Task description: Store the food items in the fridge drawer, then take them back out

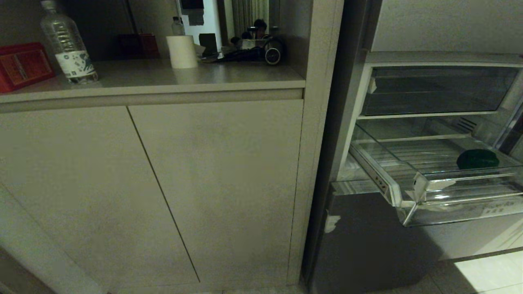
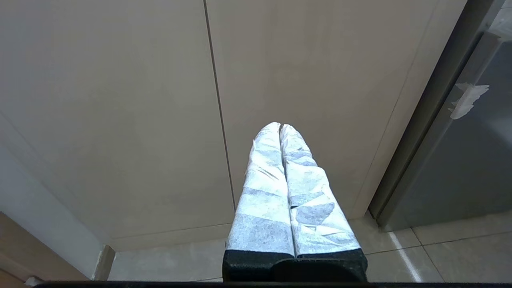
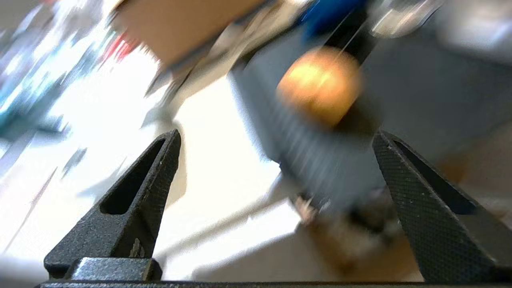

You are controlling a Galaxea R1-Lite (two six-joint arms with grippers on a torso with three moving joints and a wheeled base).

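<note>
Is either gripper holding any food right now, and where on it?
Nothing is held. Right gripper is open and empty, the orange item lying beyond it. Left gripper is shut on nothing.

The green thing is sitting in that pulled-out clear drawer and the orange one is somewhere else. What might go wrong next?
The right gripper is open and empty, and its view is smeared, so it might misjudge the orange food item.

The fridge drawer juts out, so an arm could knock its front lip.

The green food item looks rounded and may roll.
</note>
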